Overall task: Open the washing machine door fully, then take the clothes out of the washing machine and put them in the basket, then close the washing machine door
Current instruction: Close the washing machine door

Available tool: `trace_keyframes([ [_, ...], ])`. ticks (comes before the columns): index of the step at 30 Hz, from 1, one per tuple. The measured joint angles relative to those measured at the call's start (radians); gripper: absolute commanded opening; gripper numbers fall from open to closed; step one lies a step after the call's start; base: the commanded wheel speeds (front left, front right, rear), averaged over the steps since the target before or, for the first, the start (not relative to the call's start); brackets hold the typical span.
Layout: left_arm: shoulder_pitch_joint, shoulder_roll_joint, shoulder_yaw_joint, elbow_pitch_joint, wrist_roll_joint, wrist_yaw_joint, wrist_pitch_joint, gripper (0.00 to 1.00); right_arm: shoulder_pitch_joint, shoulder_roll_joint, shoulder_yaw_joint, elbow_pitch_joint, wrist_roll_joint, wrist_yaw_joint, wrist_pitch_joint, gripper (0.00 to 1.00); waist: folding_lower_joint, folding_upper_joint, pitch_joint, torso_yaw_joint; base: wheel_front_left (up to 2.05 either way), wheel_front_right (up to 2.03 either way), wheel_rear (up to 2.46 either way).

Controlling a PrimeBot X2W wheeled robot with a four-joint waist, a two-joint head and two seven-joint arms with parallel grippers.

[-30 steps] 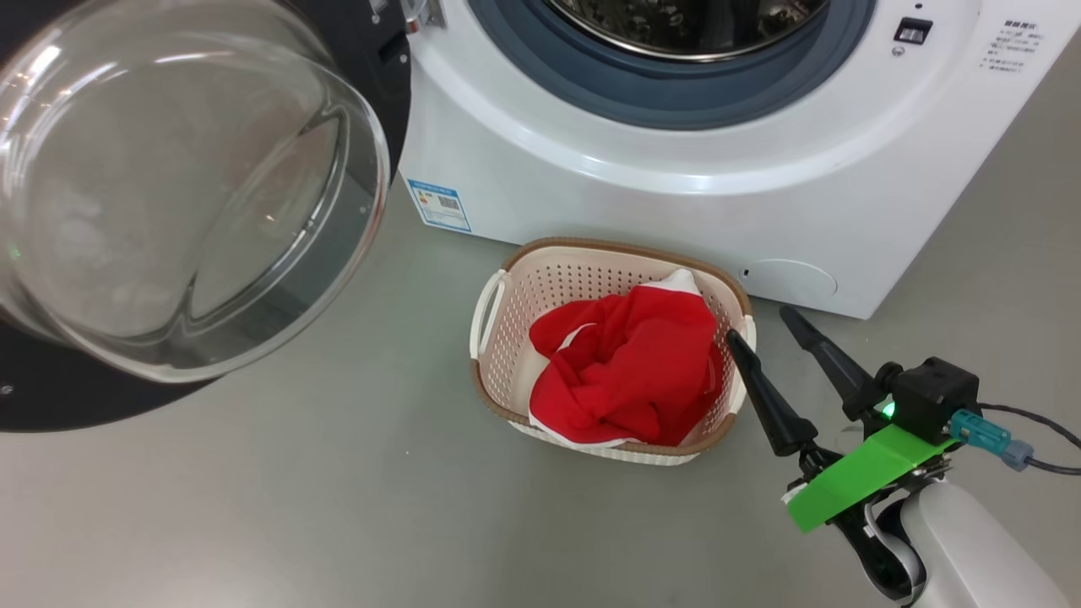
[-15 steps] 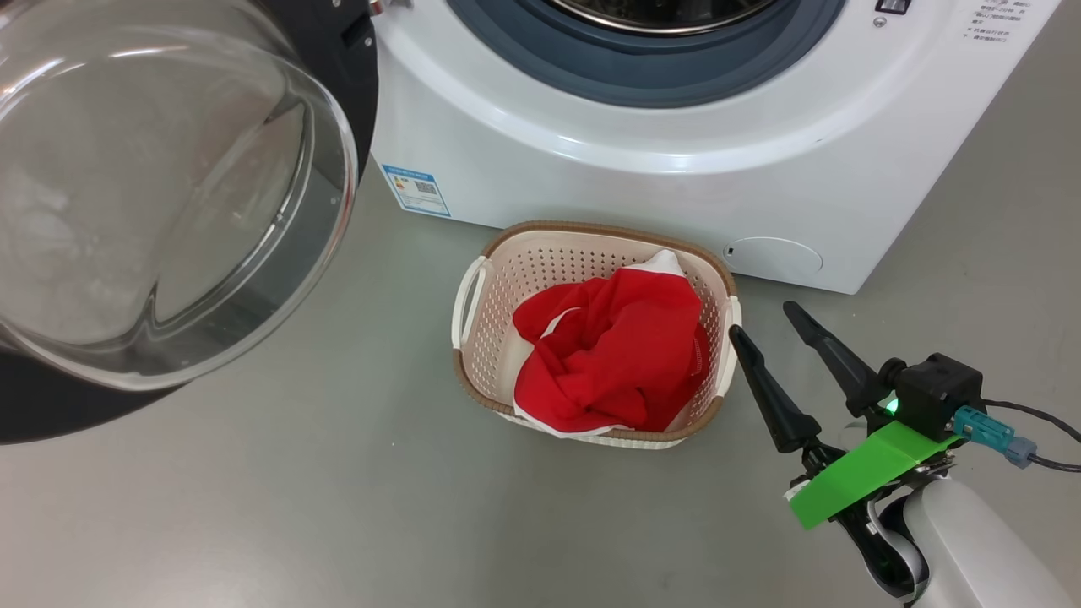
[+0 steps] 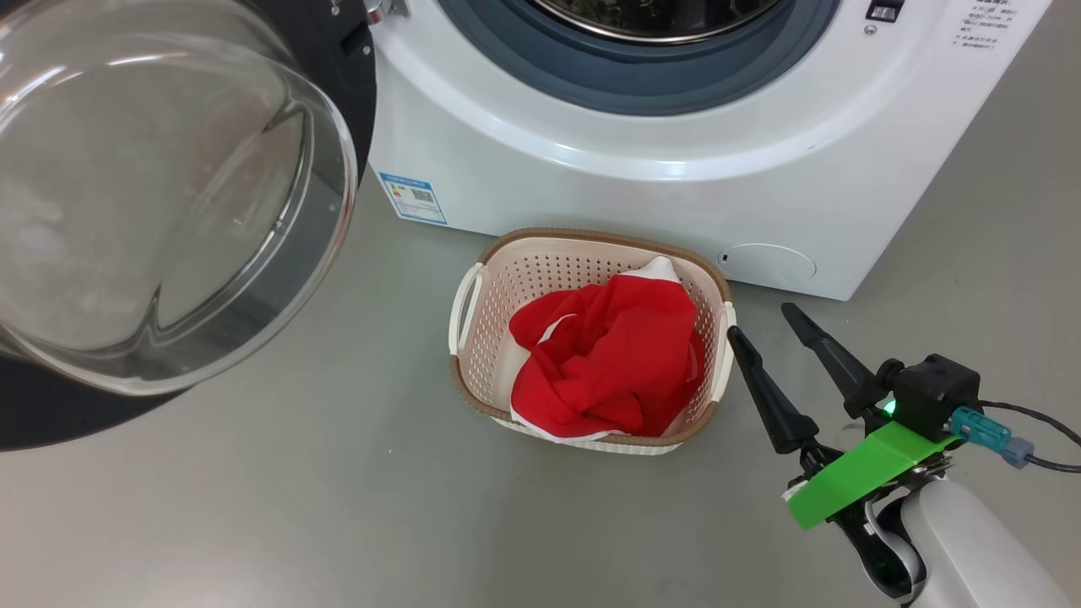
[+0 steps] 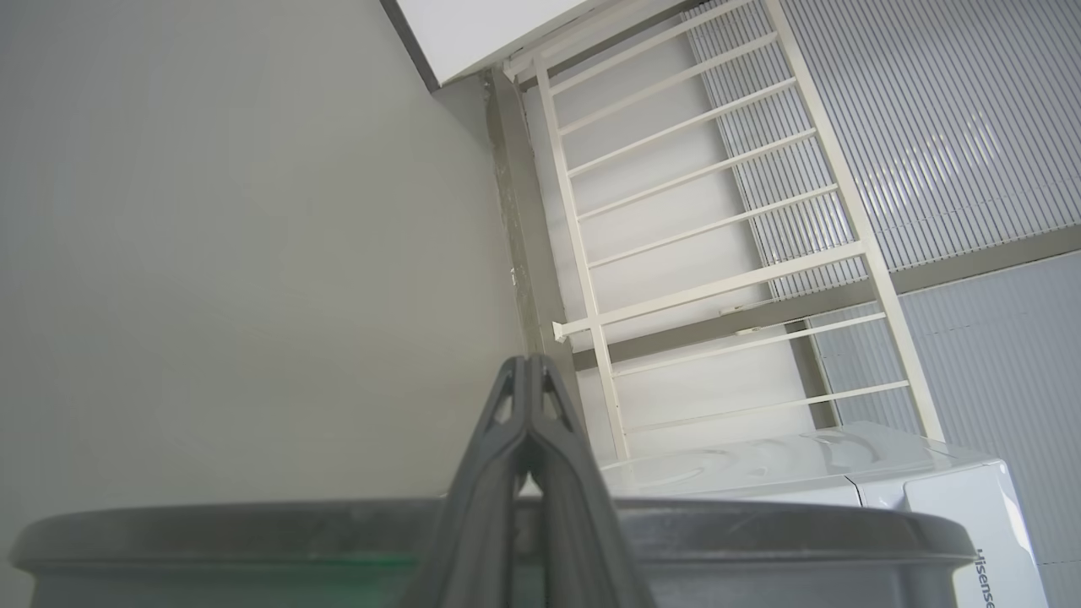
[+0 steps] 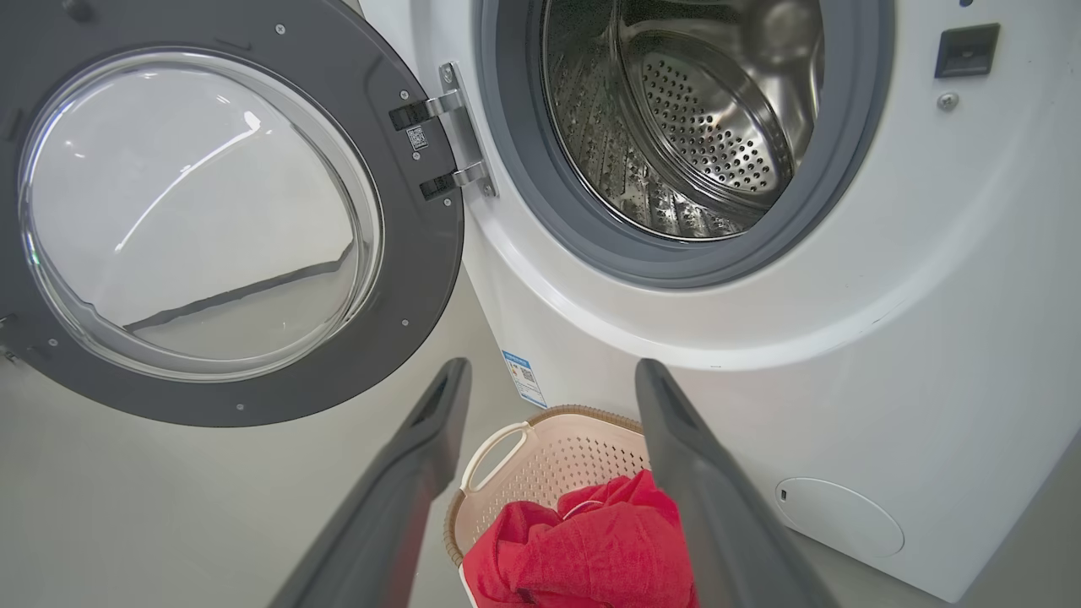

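The washing machine (image 3: pixel 642 194) stands at the top of the head view. Its door (image 3: pixel 169 203) is swung wide open to the left, glass bowl towards me. On the floor in front sits the basket (image 3: pixel 591 239), with the red clothes (image 3: pixel 608 363) bunched inside. My right gripper (image 3: pixel 760 323) hovers open just right of the basket and holds nothing. In the right wrist view the right gripper (image 5: pixel 551 365) points at the empty steel drum (image 5: pixel 701 127), above the basket (image 5: pixel 540 456) and clothes (image 5: pixel 583 549), with the door (image 5: pixel 422 279) at left. My left gripper (image 4: pixel 525 365) is shut and empty.
Grey floor (image 3: pixel 296 507) spreads left of and before the basket. A cable (image 3: pixel 1047 422) trails from my right wrist. In the left wrist view a dark curved rim (image 4: pixel 760 523) crosses the bottom, with a white railing (image 4: pixel 709 253) and a wall beyond.
The head camera has shifted a little, so the whole picture slid left and up. The clothes, basket, door and right gripper keep their places.
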Motion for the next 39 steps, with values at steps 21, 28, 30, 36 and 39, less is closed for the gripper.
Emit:
trace_keyframes([
  [21, 0.129, 0.033, -0.123, -0.207, 0.004, 0.011, 0.353, 0.00, 0.015, 0.041, -0.008, 0.007, 0.000, 0.000, 0.000, 1.00, -0.0001, 0.0000, -0.081, 0.004, 0.00, 0.00, 0.00],
  [28, 0.211, 0.029, -0.141, -0.328, -0.038, 0.032, 0.476, 0.00, 0.028, 0.049, -0.008, 0.009, 0.002, 0.000, 0.000, 1.00, -0.0001, 0.0000, -0.102, 0.000, 0.00, 0.00, 0.00],
  [30, 0.234, 0.027, -0.143, -0.360, -0.044, 0.042, 0.504, 0.00, 0.028, 0.049, -0.008, 0.009, 0.003, 0.000, 0.000, 1.00, 0.0000, 0.0000, -0.109, -0.003, 0.00, 0.00, 0.00],
  [36, 0.300, 0.016, -0.129, -0.460, -0.093, 0.089, 0.573, 0.00, 0.032, 0.056, -0.007, 0.010, 0.003, 0.000, 0.000, 1.00, 0.0000, 0.0000, -0.128, -0.017, 0.00, 0.00, 0.00],
  [39, 0.330, 0.009, -0.120, -0.513, -0.116, 0.113, 0.611, 0.00, 0.050, 0.057, -0.008, 0.010, 0.004, 0.000, 0.000, 1.00, 0.0000, 0.0000, -0.137, -0.025, 0.00, 0.00, 0.00],
])
